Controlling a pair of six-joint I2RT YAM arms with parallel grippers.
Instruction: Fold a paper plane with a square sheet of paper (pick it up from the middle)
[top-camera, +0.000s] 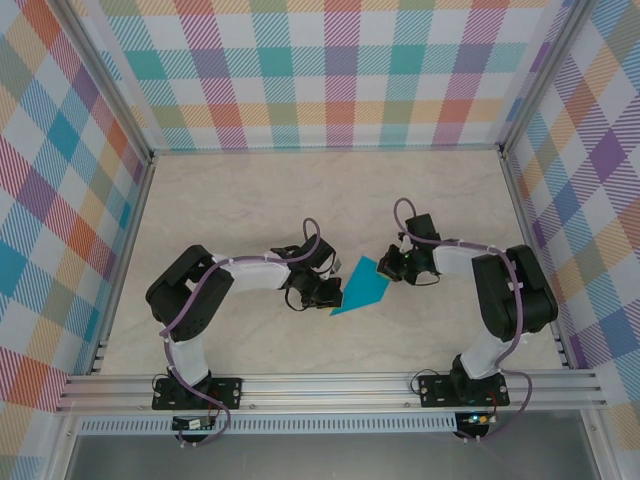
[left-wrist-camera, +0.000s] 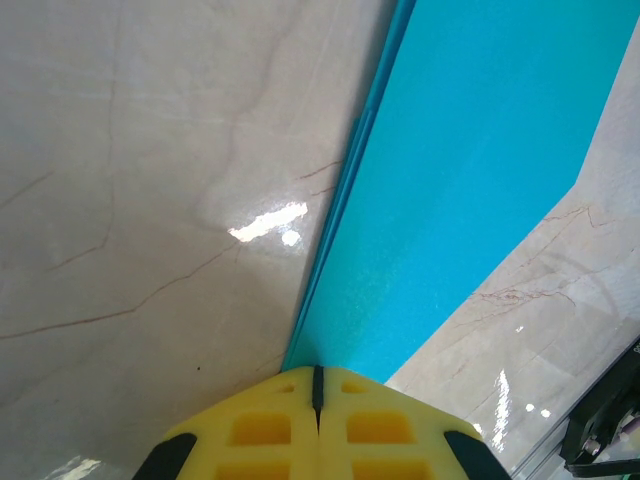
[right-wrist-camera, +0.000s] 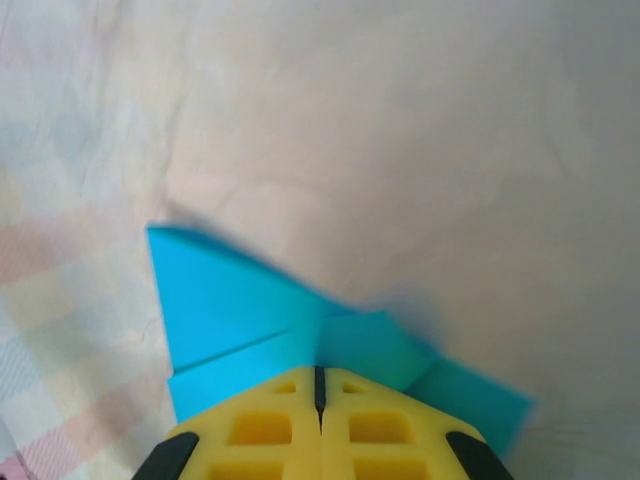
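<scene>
Two sets of jaws: only the left is clamping the teal paper (top-camera: 362, 285).
Left gripper (left-wrist-camera: 317, 378): pinching one edge.
Right gripper (right-wrist-camera: 320, 378): sweeping over the other (for creasing, probably).

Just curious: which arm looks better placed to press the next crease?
Probably right: the right pincer, shut, sits over the layered folds of the paper; the left pincer only meets one corner.

Left arm, elbow bent, reaching inward: left gripper (left-wrist-camera: 318, 372), fingers pressed together on the folded paper (left-wrist-camera: 480, 180). Right arm, mirrored: right gripper (right-wrist-camera: 320, 372), fingers likewise shut, sweeping over it.
</scene>
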